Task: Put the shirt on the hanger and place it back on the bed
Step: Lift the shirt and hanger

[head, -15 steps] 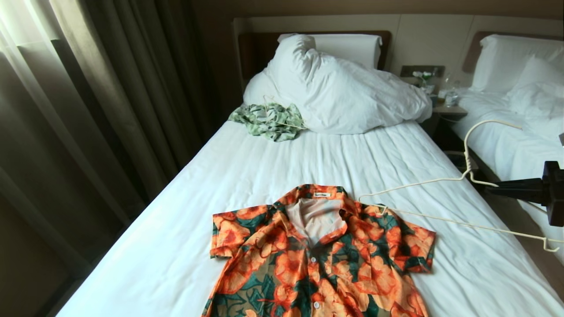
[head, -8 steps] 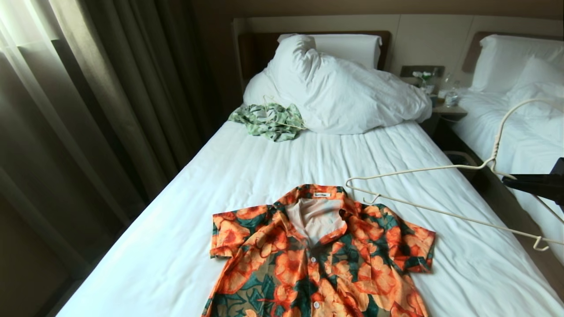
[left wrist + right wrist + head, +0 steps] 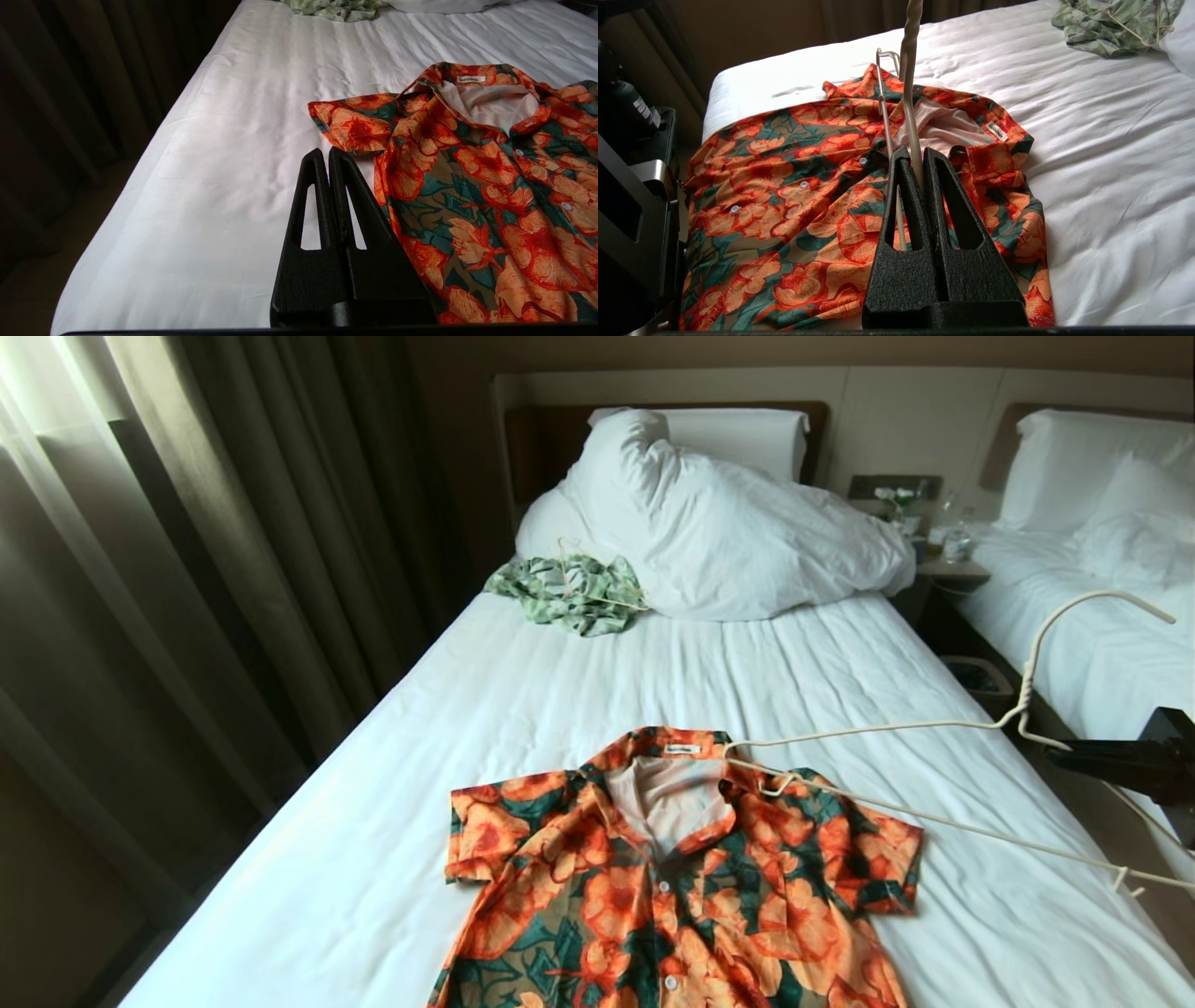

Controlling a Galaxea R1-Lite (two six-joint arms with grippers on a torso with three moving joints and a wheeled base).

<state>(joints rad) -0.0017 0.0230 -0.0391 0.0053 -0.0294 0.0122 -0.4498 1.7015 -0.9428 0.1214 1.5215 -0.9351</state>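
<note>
On the head camera I see the shirt (image 3: 672, 877) lying flat and face up on the bed (image 3: 523, 709), collar toward the duvet (image 3: 719, 523). My right gripper (image 3: 1060, 753) comes in from the right edge, clamped on the hanger (image 3: 934, 775) at the base of its hook; the hanger's far corner sits over the shirt's collar, though I can't tell if it touches. A green-and-white shirt (image 3: 569, 593) lies crumpled beside the duvet.

Left wrist camera: my left gripper (image 3: 329, 156) is pressed together, empty, hovering over the sheet just beside the shirt's sleeve.

Right wrist camera: the fingers (image 3: 901, 186) are pinched on the hanger wire, with the flowered shirt spread beneath.
</note>
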